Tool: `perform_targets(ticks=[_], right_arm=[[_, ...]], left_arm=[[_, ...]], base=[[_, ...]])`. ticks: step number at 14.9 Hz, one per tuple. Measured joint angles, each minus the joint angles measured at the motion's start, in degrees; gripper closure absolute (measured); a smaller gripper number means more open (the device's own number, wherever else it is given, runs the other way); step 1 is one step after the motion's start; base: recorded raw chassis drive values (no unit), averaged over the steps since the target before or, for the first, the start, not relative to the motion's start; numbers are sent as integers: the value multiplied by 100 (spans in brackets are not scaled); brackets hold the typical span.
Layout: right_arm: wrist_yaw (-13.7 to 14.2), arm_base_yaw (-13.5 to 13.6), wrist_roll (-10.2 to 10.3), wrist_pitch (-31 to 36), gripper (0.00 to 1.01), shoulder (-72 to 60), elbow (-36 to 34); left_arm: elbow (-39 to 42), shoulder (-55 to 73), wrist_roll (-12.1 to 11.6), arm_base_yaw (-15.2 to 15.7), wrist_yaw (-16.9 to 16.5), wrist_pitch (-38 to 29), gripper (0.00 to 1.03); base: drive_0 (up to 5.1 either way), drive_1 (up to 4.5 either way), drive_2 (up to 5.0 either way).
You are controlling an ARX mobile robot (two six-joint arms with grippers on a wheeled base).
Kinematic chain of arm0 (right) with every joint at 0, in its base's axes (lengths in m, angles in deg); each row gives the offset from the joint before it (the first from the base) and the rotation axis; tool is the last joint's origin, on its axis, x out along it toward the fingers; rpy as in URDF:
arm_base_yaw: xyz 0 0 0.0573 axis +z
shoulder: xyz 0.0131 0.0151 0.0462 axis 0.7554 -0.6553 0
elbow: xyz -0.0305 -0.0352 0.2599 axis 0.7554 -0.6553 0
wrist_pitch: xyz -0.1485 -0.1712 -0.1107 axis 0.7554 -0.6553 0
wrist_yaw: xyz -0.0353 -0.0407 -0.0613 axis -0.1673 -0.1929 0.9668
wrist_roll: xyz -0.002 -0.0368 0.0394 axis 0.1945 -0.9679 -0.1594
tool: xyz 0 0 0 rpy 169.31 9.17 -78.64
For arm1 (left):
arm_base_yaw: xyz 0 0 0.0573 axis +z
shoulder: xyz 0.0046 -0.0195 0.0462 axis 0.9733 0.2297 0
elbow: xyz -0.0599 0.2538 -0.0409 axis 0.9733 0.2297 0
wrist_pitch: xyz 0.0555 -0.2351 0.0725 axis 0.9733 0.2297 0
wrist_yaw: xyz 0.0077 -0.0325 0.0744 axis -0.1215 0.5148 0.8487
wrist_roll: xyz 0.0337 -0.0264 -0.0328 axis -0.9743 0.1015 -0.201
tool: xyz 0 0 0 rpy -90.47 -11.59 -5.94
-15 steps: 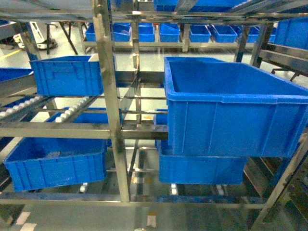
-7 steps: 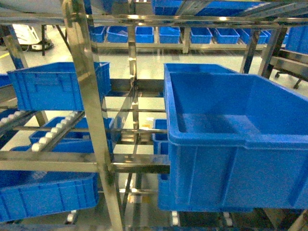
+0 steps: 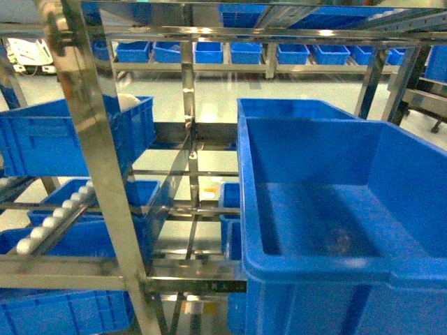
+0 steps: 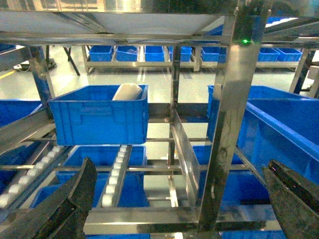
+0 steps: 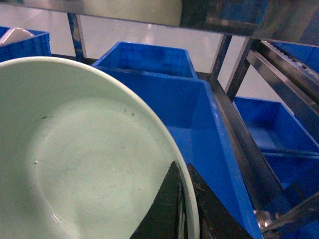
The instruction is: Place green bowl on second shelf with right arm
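While pinched by fingers (image 5: 185,209), green bowl (image 5: 84,164)

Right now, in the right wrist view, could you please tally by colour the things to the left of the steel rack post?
Green bowl: 1
White rounded object: 1
Blue crates: 3
Total: 5

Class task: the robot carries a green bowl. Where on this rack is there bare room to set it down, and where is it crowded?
The large blue crate has a bare floor within its four walls. Crowded: the smaller crate left of the steel post holds a white object.
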Motion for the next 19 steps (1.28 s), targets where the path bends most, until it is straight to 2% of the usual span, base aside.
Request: perform_targets(ticks=[1, 7, 8, 9, 10, 13, 15, 16, 17, 18, 19], right_arm=[[-2, 2, 0, -4, 99, 0, 0], [-4, 4, 4, 7, 99, -22, 2], [-24, 50, 72, 28, 99, -85, -2], [-59, 98, 216, 258, 99, -356, -76], [85, 227, 260, 610, 99, -763, -227], [544, 868, 221, 1547, 99, -1998, -125], [909, 914, 81, 2461, 99, -3405, 400], [1005, 774, -74, 3056, 99, -5272, 1023], [973, 737, 170, 2710, 99, -5790, 1147], [914, 656, 643, 2369, 99, -6164, 1316], [1150, 638, 935, 2747, 99, -6457, 1510]], left_arm=[[0, 0, 0, 0, -7, -20, 5], [0, 0, 0, 0, 2, -4, 5], [0, 0, 0, 0, 0, -7, 5], [0, 0, 0, 0, 0, -7, 5], [0, 0, 0, 0, 2, -9, 5], [0, 0, 0, 0, 0, -9, 5], [0, 0, 0, 0, 2, -11, 5], [0, 0, 0, 0, 0, -9, 5], [0, 0, 0, 0, 2, -9, 5], [0, 0, 0, 0, 2, -9, 5], [0, 0, 0, 0, 0, -9, 5]], base=[[-10, 415, -436], [0, 0, 0], [0, 0, 0], [0, 0, 0], [0, 0, 0], [0, 0, 0], [0, 0, 0], [0, 0, 0], [0, 0, 0], [0, 0, 0], [0, 0, 0]])
